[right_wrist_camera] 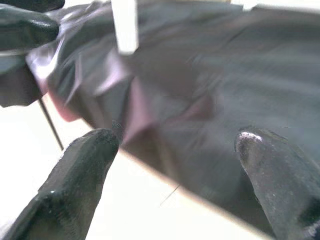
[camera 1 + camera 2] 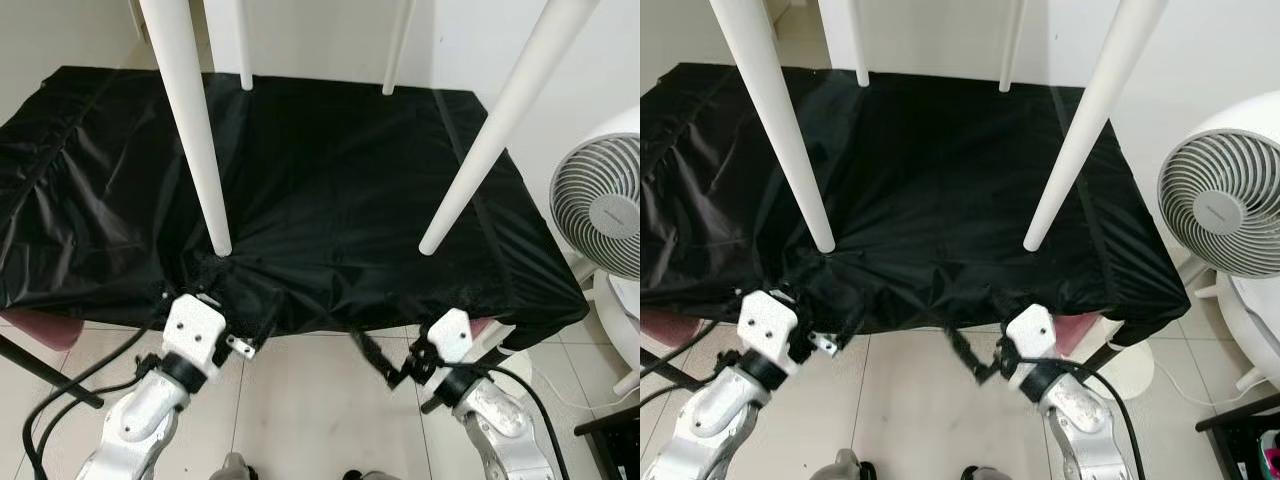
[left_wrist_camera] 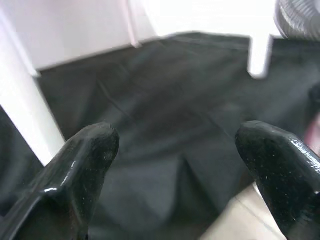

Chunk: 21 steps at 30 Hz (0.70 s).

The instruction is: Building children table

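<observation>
On the desk (image 2: 520,300), under its black cloth (image 2: 330,190), four white table legs (image 2: 195,130) stood with their ends resting on the cloth, two near the front edge and two at the back by the wall. At that front edge the left tool (image 3: 175,145) was spread wide and held nothing, its fingers (image 3: 95,150) hanging just before the cloth's drooping hem beside the near left leg, and the right tool (image 1: 175,145) was likewise wide apart and empty, just off the hem below the near right leg (image 2: 500,125). Beyond the desk's right side stood a white fan (image 2: 600,205) on the tiled floor (image 2: 310,400).
</observation>
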### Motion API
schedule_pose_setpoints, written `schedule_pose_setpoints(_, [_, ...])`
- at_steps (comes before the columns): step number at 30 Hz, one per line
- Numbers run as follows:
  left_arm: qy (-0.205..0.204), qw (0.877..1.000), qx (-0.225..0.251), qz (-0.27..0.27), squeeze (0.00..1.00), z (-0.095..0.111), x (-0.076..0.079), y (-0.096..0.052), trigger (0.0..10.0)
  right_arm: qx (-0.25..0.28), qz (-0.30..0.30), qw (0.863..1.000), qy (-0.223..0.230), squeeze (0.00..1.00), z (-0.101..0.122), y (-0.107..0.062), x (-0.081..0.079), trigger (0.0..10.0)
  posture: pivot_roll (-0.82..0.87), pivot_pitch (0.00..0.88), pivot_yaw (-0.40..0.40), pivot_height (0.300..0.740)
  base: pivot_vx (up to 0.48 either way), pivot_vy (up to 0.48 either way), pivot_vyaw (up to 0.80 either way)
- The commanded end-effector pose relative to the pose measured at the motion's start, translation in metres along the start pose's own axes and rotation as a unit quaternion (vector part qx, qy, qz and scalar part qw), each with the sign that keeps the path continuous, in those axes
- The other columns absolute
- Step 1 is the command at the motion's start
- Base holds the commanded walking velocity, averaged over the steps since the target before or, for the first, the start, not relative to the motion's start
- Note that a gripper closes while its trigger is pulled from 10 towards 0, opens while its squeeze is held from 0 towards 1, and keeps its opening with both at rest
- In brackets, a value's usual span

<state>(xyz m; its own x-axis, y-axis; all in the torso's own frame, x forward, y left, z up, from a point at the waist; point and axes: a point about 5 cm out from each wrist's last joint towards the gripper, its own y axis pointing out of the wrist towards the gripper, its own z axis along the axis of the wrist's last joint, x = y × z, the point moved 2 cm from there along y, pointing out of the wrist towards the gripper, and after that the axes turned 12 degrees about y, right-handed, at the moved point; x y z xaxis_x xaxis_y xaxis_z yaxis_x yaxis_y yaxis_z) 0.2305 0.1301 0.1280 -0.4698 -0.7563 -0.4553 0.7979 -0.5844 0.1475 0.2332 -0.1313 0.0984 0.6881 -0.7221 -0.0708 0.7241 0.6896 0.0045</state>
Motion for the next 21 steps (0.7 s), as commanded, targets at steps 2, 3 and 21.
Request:
schedule_pose_setpoints(2, [0.011, 0.999, -0.018, -0.035, 0.0, -0.013, 0.011, -0.009, 10.0, -0.041, 0.012, 0.999, 0.025, 0.0, -0.02, -0.007, 0.001, 10.0, 0.12, 0.069, 0.0, 0.74, 0.0, 0.0, 0.0])
schedule_pose_setpoints(3, [0.011, 0.999, -0.018, -0.035, 0.0, -0.013, 0.011, -0.009, 10.0, -0.041, 0.012, 0.999, 0.025, 0.0, -0.02, -0.007, 0.001, 10.0, 0.12, 0.069, 0.0, 0.74, 0.0, 0.0, 0.0])
schedule_pose_setpoints(21, [-0.056, 0.954, -0.278, -0.102, 0.0, -0.143, 0.05, -0.069, 10.0, -0.239, -0.183, 0.94, 0.164, 0.0, -0.144, -0.063, 0.041, 10.0, 0.11, 0.035, 0.015, 0.74, 0.0, 0.0, 0.0])
